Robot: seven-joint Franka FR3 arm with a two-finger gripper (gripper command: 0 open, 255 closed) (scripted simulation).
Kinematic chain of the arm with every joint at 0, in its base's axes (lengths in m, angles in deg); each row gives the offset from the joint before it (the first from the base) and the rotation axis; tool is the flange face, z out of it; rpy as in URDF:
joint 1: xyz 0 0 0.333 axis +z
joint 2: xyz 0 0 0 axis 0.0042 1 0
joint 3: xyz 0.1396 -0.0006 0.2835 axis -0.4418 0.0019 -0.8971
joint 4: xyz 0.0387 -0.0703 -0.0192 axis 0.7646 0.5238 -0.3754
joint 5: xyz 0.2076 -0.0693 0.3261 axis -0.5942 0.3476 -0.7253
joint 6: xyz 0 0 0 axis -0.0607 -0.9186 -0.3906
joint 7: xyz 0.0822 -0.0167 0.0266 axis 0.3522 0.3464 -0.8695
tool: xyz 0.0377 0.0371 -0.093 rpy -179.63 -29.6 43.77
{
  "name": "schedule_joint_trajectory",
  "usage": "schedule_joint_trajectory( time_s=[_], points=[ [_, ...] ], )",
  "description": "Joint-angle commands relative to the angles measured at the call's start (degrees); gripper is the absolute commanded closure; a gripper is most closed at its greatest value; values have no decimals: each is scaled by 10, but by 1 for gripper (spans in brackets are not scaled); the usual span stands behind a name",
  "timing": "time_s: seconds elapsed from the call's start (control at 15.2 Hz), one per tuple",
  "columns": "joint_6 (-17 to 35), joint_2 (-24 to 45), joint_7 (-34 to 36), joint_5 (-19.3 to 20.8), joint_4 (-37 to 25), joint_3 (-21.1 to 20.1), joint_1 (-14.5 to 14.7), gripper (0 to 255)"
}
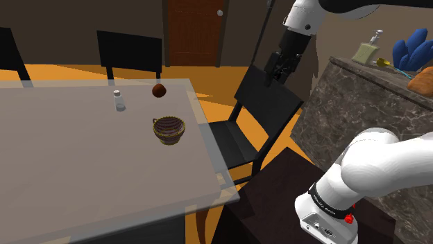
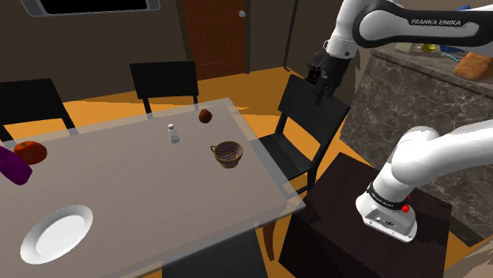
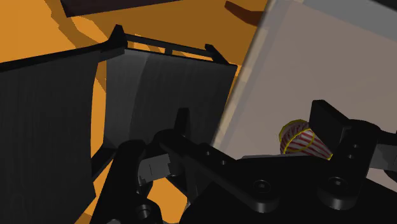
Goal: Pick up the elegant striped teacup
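The striped teacup [image 1: 169,129] is a small brown-and-cream cup with a yellow rim and a handle. It stands upright on the pale table [image 1: 69,159], near the edge that faces the black chair [image 1: 258,118]. In the second exterior view the teacup [image 2: 227,154] sits right of the table's [image 2: 158,197] middle. My black gripper [image 1: 272,75] hangs high above that chair's back, well away from the cup toward the shoulder view's right. In the wrist view the fingers stand apart with nothing between them, and the teacup [image 3: 302,141] peeks out beside one finger of the gripper [image 3: 253,116].
A small shaker [image 1: 119,100] and a brown round thing [image 1: 159,90] stand farther back on the table. A white plate [image 2: 55,233], a red fruit [image 2: 30,152] and a purple vegetable [image 2: 12,167] lie at its left side. A stone counter [image 1: 375,90] rises beside the stand.
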Motion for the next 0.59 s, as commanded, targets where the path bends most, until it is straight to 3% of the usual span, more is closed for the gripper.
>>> schedule_joint_trajectory(
  time_s=[0.0,0.53],
  points=[
    [0,0,0,0,0,0,0,0],
    [130,149,19,-31,-13,-30,20,0]
  ],
)
